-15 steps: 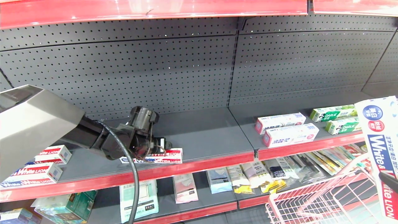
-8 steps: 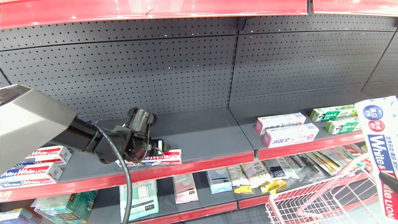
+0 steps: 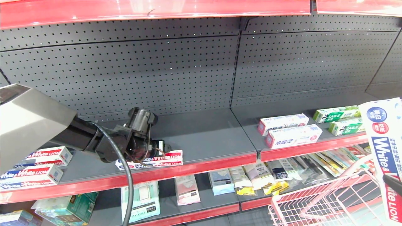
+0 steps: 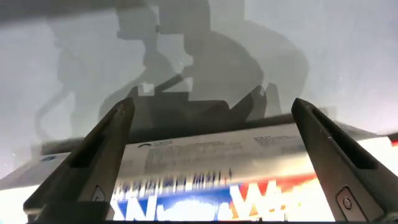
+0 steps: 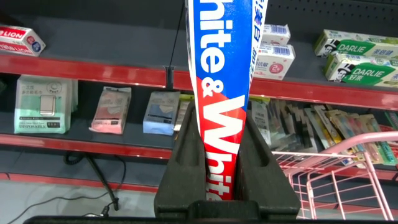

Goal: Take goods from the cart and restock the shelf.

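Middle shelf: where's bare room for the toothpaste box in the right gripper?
Bare deck between the lone red-and-white toothpaste box and the pink toothpaste boxes, back to the pegboard. Crowded: the left end, and by the green toothpaste boxes.

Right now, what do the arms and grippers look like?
Left arm: boxy silver-grey link, then black forearm and wrist with a dark metal cylinder cap; a thick black cable loops down from it, thin wires at the wrist. Left gripper: long, tapered dark-grey fingers. Right gripper: black, blocky, wedge-shaped fingers.

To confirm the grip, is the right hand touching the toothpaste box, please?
Touching; the right wrist view shows the right hand clamped on the toothpaste box.
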